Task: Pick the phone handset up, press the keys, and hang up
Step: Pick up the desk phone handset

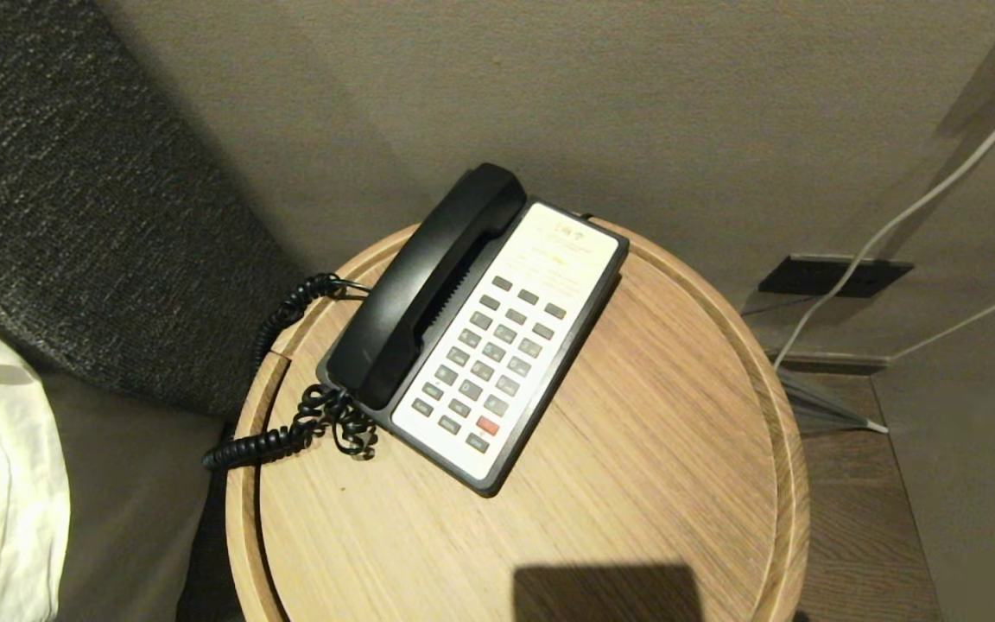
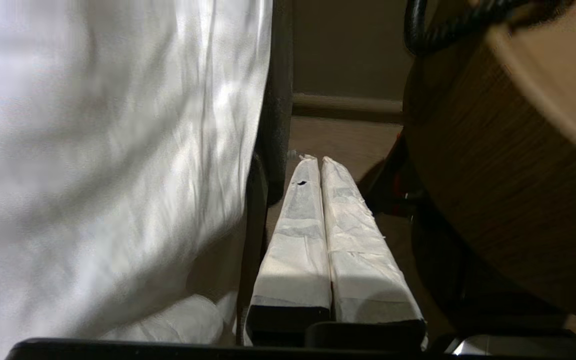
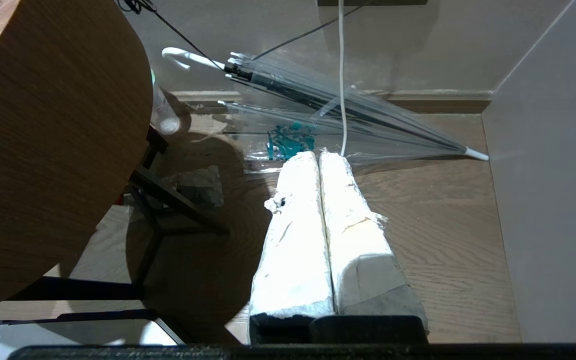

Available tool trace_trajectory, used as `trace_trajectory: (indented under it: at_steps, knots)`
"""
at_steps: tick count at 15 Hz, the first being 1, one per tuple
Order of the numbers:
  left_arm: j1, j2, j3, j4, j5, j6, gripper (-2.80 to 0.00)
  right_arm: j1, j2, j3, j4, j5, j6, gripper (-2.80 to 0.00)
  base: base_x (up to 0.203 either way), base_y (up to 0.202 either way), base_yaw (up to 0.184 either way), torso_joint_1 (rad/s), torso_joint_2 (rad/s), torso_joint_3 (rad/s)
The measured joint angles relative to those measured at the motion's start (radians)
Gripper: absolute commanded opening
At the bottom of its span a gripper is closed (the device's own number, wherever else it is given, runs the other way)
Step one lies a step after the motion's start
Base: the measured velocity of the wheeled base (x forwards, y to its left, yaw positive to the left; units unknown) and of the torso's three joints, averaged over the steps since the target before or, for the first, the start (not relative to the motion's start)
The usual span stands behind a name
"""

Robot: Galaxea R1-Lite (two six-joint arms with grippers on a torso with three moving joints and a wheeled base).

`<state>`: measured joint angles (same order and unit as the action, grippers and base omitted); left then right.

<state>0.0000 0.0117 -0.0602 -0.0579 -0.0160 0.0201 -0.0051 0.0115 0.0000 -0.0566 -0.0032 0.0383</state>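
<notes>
Surface (image 1: 653, 484): round, wooden | phone base (image 1: 506, 345): on surface | phone handset (image 1: 424, 289): cradled on base, coiled cord trailing over rim | left end effector (image 2: 320, 162): low beside surface, fingers pressed together, empty | right end effector (image 3: 318, 155): low above floor, fingers together, empty

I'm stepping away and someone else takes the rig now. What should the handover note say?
Left gripper: shut, empty, low between the white bedding and the round wooden table.
Right gripper: shut, empty, low beside the table, above the floor near a clear umbrella.
Phone handset: on its cradle on the phone base, coiled cord hanging over the table's left edge.
Done: nothing yet.
Left: lift the handset, press the keys, hang up.
</notes>
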Motion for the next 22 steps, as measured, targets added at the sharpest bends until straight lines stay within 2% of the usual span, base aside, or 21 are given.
trace_trajectory:
  at_steps: [2, 4, 6, 8, 10, 12, 13, 16, 22]
  knots:
    - [0.002, 0.076, -0.168, 0.065, -0.052, 0.008, -2.8, 0.0, 0.0, 0.0, 0.0, 0.0, 0.0, -2.8, 0.0, 0.0, 0.0, 0.0, 0.0, 0.0]
    - [0.004, 0.249, -0.38, 0.115, -0.106, 0.013, -2.8, 0.0, 0.0, 0.0, 0.0, 0.0, 0.0, -2.8, 0.0, 0.0, 0.0, 0.0, 0.0, 0.0]
    - [0.002, 0.518, -0.644, 0.157, -0.162, 0.02, -2.8, 0.0, 0.0, 0.0, 0.0, 0.0, 0.0, -2.8, 0.0, 0.0, 0.0, 0.0, 0.0, 0.0]
    - [-0.012, 0.805, -0.973, 0.227, -0.188, 0.032, -2.8, 0.0, 0.0, 0.0, 0.0, 0.0, 0.0, -2.8, 0.0, 0.0, 0.0, 0.0, 0.0, 0.0]
    - [-0.06, 1.076, -1.299, 0.34, -0.198, 0.041, -2.8, 0.0, 0.0, 0.0, 0.0, 0.0, 0.0, -2.8, 0.0, 0.0, 0.0, 0.0, 0.0, 0.0]
    - [-0.162, 1.314, -1.558, 0.486, -0.197, 0.049, -2.8, 0.0, 0.0, 0.0, 0.0, 0.0, 0.0, -2.8, 0.0, 0.0, 0.0, 0.0, 0.0, 0.0]
    - [-0.218, 1.39, -1.635, 0.549, -0.194, 0.053, 0.0, 0.0, 0.0, 0.0, 0.0, 0.0, 0.0, -2.8, 0.0, 0.0, 0.0, 0.0, 0.0, 0.0]
    - [-0.349, 1.512, -1.734, 0.749, -0.178, 0.06, 0.0, 0.0, 0.0, 0.0, 0.0, 0.0, 0.0, -2.8, 0.0, 0.0, 0.0, 0.0, 0.0, 0.0]
    - [-0.506, 1.546, -1.811, 0.785, -0.109, 0.09, 0.0, 0.0, 0.0, 0.0, 0.0, 0.0, 0.0, -2.8, 0.0, 0.0, 0.0, 0.0, 0.0, 0.0]
